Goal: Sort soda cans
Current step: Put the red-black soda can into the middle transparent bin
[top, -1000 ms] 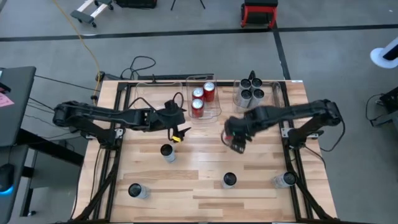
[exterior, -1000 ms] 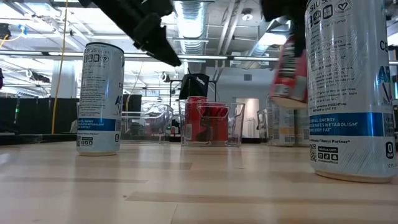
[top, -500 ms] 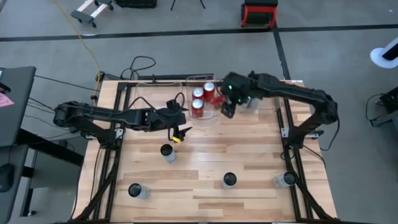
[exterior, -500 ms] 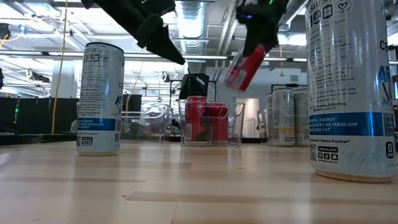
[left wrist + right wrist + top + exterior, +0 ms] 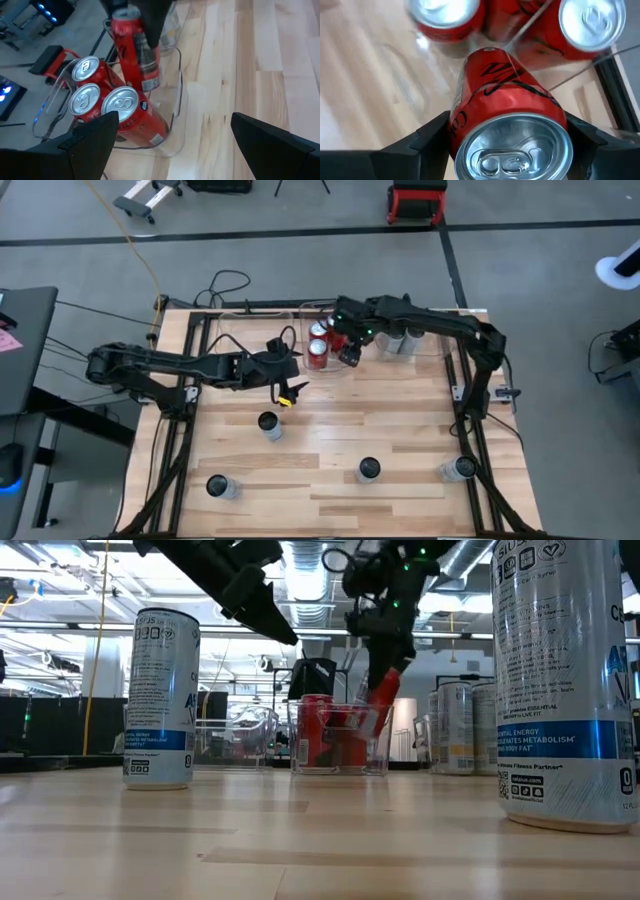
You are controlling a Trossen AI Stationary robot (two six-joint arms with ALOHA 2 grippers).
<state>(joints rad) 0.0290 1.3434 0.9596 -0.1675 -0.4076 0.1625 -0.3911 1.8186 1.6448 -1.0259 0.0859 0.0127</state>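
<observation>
Three red soda cans (image 5: 95, 95) stand upright in a clear bin (image 5: 349, 363) at the table's far middle. My right gripper (image 5: 349, 350) is over that bin, shut on a fourth red can (image 5: 383, 700). My left gripper (image 5: 288, 382) hangs open to the left of the bin and touches nothing. Silver cans (image 5: 400, 332) stand in a second clear bin to the right. Other silver cans stand upright on the table: one (image 5: 268, 423) left of centre, one (image 5: 369, 470) near centre, one (image 5: 217, 486) near left, one (image 5: 459, 469) near right. My right gripper pinches the red can by its side wall just below the top rim (image 5: 457, 125), one finger (image 5: 420, 147) on each side. The fingers come from above, slanting. The can is tilted, its lower end (image 5: 374, 726) down inside the bin beside the three upright cans.
The low view has one silver can (image 5: 560, 680) close at the right and another (image 5: 160, 700) at the left. A black frame (image 5: 190, 395) runs along the table's left and right sides. The wood in the table's middle (image 5: 330, 430) is open between the standing cans.
My right gripper has carried the red can from above the table's middle toward the far edge and to the left, then lowered it into the bin of red cans. The can has stayed tilted in the hold. My left arm has kept still.
</observation>
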